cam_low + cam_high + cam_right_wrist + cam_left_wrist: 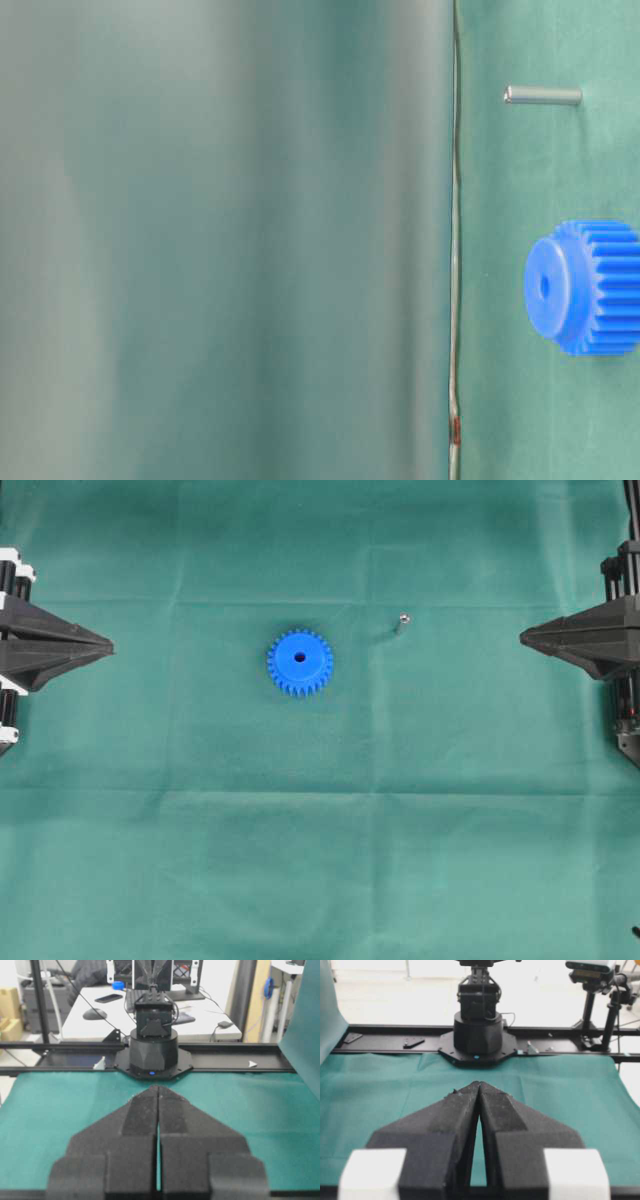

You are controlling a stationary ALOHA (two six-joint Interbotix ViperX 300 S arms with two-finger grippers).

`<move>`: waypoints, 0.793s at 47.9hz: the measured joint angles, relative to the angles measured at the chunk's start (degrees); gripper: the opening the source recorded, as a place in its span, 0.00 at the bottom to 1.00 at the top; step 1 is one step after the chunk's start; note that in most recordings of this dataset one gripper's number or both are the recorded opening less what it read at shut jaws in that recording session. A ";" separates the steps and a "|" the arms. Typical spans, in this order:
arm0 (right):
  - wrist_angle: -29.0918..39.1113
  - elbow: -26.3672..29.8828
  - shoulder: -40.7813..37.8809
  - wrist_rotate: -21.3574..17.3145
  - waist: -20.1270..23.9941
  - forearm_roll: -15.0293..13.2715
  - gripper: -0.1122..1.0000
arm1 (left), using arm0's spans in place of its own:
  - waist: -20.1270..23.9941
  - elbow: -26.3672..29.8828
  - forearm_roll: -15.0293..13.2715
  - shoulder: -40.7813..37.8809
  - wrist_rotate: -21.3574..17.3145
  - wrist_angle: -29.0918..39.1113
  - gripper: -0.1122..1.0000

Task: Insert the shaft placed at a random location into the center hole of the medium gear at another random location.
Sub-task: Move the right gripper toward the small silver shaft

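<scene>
Overhead shows the shaft (400,621) right of the medium gear (299,662).

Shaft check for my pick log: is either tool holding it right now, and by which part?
Nothing is held. The shaft stands upright on the cloth beside the medium gear; the left tool and right tool are shut, empty.

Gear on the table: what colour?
Bright blue, the round toothed plastic gear with a dark centre hole. The overhead exterior view shows it best.

Gear (590,288) cropped at table-level edge.
</scene>
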State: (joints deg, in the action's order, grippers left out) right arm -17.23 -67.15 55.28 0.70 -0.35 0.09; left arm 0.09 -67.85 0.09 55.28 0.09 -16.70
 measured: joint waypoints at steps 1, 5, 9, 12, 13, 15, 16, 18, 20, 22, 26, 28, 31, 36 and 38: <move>0.00 -0.09 -0.09 0.00 0.00 0.00 0.11 | 0.00 0.00 0.00 0.00 0.00 0.00 0.10; 0.26 -0.09 -0.35 0.00 -0.62 0.00 0.11 | 0.00 0.18 0.18 -0.18 0.88 0.62 0.10; 1.14 0.00 -1.58 0.00 -2.90 0.00 0.11 | 0.00 0.18 0.35 -0.18 1.23 1.49 0.10; 1.23 0.00 -2.81 0.00 -4.13 0.00 0.11 | 0.00 0.26 0.35 -0.26 1.23 1.85 0.10; 1.23 0.00 -3.43 0.00 -4.48 0.00 0.11 | 0.00 0.18 0.35 -0.18 1.23 1.85 0.10; 1.23 0.18 -4.66 0.00 -5.19 0.00 0.11 | 0.00 0.26 0.44 -0.18 1.23 2.02 0.10; 1.23 0.18 -5.36 0.00 -5.54 0.00 0.11 | 0.00 0.26 0.44 -0.18 1.23 2.02 0.10; 1.23 0.18 -6.86 0.00 -6.33 0.00 0.11 | 0.00 0.26 0.44 -0.18 1.23 2.02 0.10; 1.23 0.26 -8.35 0.00 -7.03 0.00 0.10 | 0.00 0.26 0.44 -0.18 1.23 2.02 0.10; 1.23 0.26 -10.20 0.00 -7.82 0.00 0.11 | 0.00 0.26 0.44 -0.18 1.23 2.11 0.10; 0.97 0.35 -13.80 0.00 -9.14 0.00 0.13 | 0.00 0.26 0.44 -0.18 1.23 2.02 0.10; 0.70 0.53 -16.08 0.00 -9.76 0.00 0.17 | 0.00 0.26 0.44 -0.18 1.23 2.11 0.10; 0.00 0.97 -19.69 0.00 -10.63 0.00 0.29 | 0.00 0.26 0.44 -0.18 1.23 2.11 0.10; -2.02 2.29 -26.19 0.00 -11.87 0.00 0.58 | 0.00 0.18 0.44 -0.26 1.23 2.29 0.10; -2.81 2.72 -28.74 0.00 -12.30 0.09 0.69 | -0.09 0.18 0.44 -0.26 1.14 2.29 0.10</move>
State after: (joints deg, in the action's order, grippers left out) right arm -20.04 -64.42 26.54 0.70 -12.66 0.18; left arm 0.00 -67.68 0.53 55.02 1.23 -14.41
